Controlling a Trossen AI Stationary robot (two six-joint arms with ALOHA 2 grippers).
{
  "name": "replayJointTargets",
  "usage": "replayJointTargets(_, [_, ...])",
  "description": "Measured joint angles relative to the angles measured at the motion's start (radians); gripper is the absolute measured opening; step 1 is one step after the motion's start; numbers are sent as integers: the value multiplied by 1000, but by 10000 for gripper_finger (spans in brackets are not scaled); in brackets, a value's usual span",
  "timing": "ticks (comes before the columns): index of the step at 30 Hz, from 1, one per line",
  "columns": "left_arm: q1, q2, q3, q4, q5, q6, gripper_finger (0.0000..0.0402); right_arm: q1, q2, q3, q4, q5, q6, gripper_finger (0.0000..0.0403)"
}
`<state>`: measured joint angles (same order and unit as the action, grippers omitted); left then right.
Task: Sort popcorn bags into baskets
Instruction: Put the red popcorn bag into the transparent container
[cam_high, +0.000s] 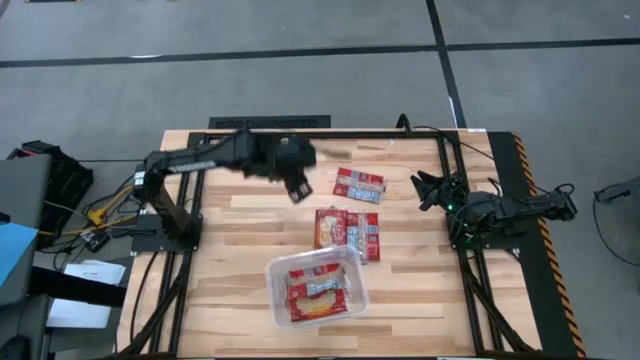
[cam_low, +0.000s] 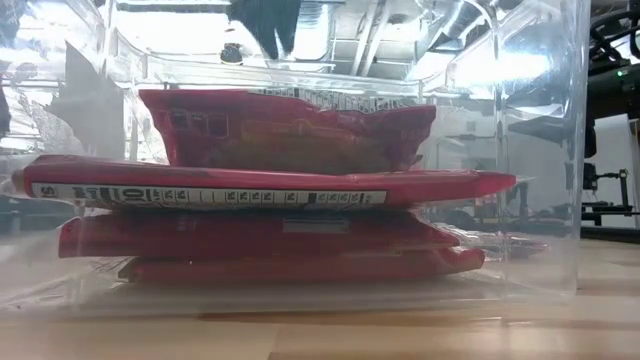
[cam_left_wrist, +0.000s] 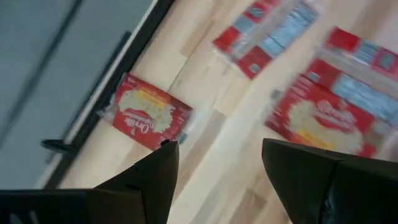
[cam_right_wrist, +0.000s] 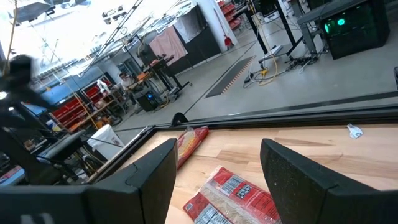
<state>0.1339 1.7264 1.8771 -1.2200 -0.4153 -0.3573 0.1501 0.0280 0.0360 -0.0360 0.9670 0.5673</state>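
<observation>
Grey floor surrounds a pale wooden counter (cam_high: 220, 260) framed by dark rails, with a workshop of shelves and stands beyond its far edge. Near the front, a clear plastic basket (cam_high: 278, 272) already holds a stack of red popcorn bags (cam_low: 290, 185); the low view shows about four layers, pressed flat, though the plastic glare makes the count unsure.

Four packets remain loose on the wood. One lies by the far rail, one lone packet (cam_high: 358, 185) lies toward the far side, and a pair (cam_high: 347, 231) sits side by side, touching or nearly so, between that packet and the basket.

The left end effector (cam_high: 297, 190) is stretched out over the middle of the counter, left of the lone packet and above the pair, its two dark fingers (cam_left_wrist: 149, 180) spread wide with nothing between them. The right end effector (cam_high: 428, 188) waits at the right edge of the counter, likewise parted and empty.

These packets look light, thin and crinkly, with a slick film that could slide under a finger. Lying flat, they offer little to pinch from above, so I judge a grip across a short edge safest, and the loose kernels inside may shift as it lifts.
</observation>
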Motion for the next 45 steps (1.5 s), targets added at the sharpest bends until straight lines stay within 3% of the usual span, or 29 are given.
replayJointTargets(6, [256,-42,-302,296,259,24,220,0,0,0,0,0,-21,255])
replayJointTargets(14, [455,-42,-529,468,306,-5,220,-7,0,0,0,2,-49,255])
replayJointTargets(22, [539,-40,-667,588,312,-14,220,-64,0,0,0,5,-52,255])
replayJointTargets(27, [580,-40,-773,763,415,-45,220,-117,0,0,0,4,-50,255])
replayJointTargets(35, [596,-40,-914,992,389,-112,220,-211,0,0,0,4,10,255])
replayJointTargets(45, [605,-40,-996,1068,393,-176,220,-278,0,0,4,3,34,255])
